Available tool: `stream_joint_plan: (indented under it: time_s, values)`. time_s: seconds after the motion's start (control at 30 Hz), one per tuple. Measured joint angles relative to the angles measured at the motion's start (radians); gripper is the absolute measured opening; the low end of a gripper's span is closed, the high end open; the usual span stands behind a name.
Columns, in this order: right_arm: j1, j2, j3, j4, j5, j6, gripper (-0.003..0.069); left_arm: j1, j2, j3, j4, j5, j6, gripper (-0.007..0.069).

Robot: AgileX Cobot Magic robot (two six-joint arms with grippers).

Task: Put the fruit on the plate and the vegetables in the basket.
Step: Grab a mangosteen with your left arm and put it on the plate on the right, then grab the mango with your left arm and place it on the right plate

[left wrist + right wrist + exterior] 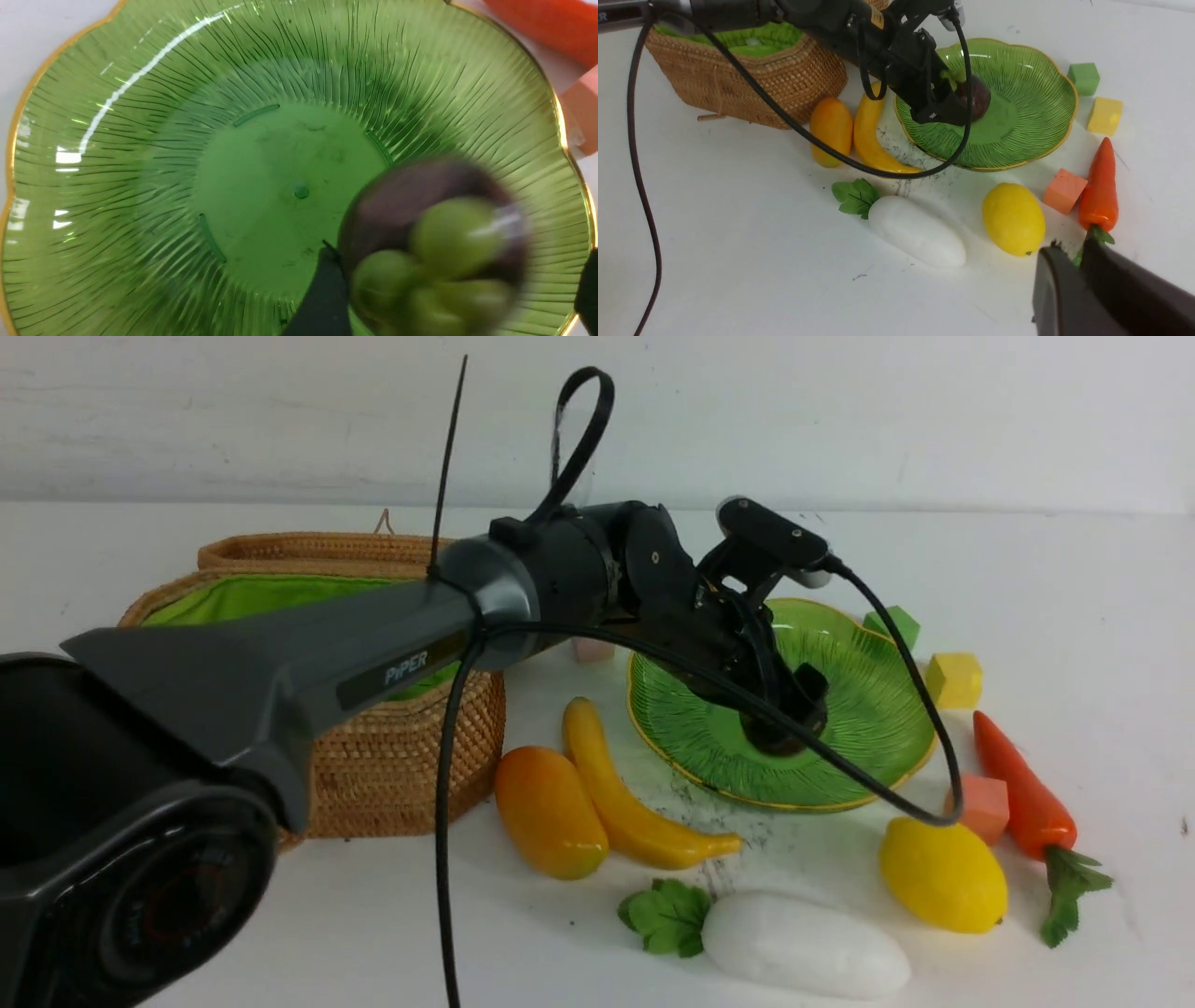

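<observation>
The left gripper (789, 714) is hanging spread open over the plate (859, 653), and the mangosteen (975, 95) is sitting loose between its fingers, seemingly just landing there. The banana (625, 803), mango (546, 812), lemon (943, 875), radish (803, 947) and carrot (1022, 789) are lying on the table (373, 915), waiting to be sorted. I cannot tell whether the right gripper (1078, 254) is open.

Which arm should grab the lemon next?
Right, probably. Its pincer hangs high up, far from the lemon, but with nothing in it. The left pincer is nearer, but over the plate beside the mangosteen.
</observation>
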Motion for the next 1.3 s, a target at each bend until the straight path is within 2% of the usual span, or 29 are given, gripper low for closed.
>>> stream_joint_plan:
  time_s: [0.17, 0.27, 0.33, 0.4, 0.43, 0.5, 0.6, 0.73, 0.87, 1.07, 1.2, 1.3]
  values:
    - [0.000, 0.000, 0.000, 0.000, 0.001, 0.000, 0.0086, 0.000, -0.003, -0.003, 0.021, 0.042, 0.000, 0.0662]
    - [0.000, 0.000, 0.000, 0.000, 0.001, 0.000, 0.0089, 0.000, -0.030, -0.003, 0.043, 0.134, 0.000, 0.0605]
    - [0.000, 0.000, 0.000, 0.000, 0.001, 0.000, 0.0089, 0.000, -0.075, -0.002, 0.070, 0.213, 0.000, 0.0523]
    - [0.000, 0.000, 0.000, 0.000, 0.001, 0.000, 0.0089, 0.000, -0.134, -0.002, 0.097, 0.294, -0.017, 0.0397]
    - [0.000, 0.000, 0.000, 0.000, 0.001, 0.000, 0.0089, 0.000, -0.158, -0.002, 0.105, 0.318, -0.030, 0.0366]
    - [0.000, 0.000, 0.000, 0.000, 0.005, 0.000, 0.0090, 0.000, -0.261, -0.003, 0.141, 0.408, -0.096, 0.0139]
    - [0.000, 0.000, 0.000, 0.000, 0.008, 0.000, 0.0093, -0.003, -0.358, -0.007, 0.162, 0.506, -0.136, -0.0013]
    - [0.000, 0.000, 0.000, 0.000, 0.013, -0.017, 0.0093, -0.015, -0.423, -0.008, 0.188, 0.610, -0.201, -0.0013]
    - [0.000, -0.001, 0.010, 0.000, 0.013, -0.027, 0.0094, -0.054, -0.461, 0.026, 0.310, 0.679, -0.400, -0.0013]
    - [0.000, -0.001, 0.055, -0.002, 0.013, -0.027, 0.0097, -0.165, -0.519, 0.238, 0.505, 0.680, -0.660, -0.0013]
    - [0.000, -0.001, 0.061, -0.002, 0.009, -0.027, 0.0097, -0.200, -0.527, 0.360, 0.520, 0.656, -0.822, -0.0012]
    - [0.000, -0.001, 0.061, 0.001, 0.000, -0.027, 0.0097, -0.192, -0.522, 0.417, 0.533, 0.586, -0.885, 0.0041]
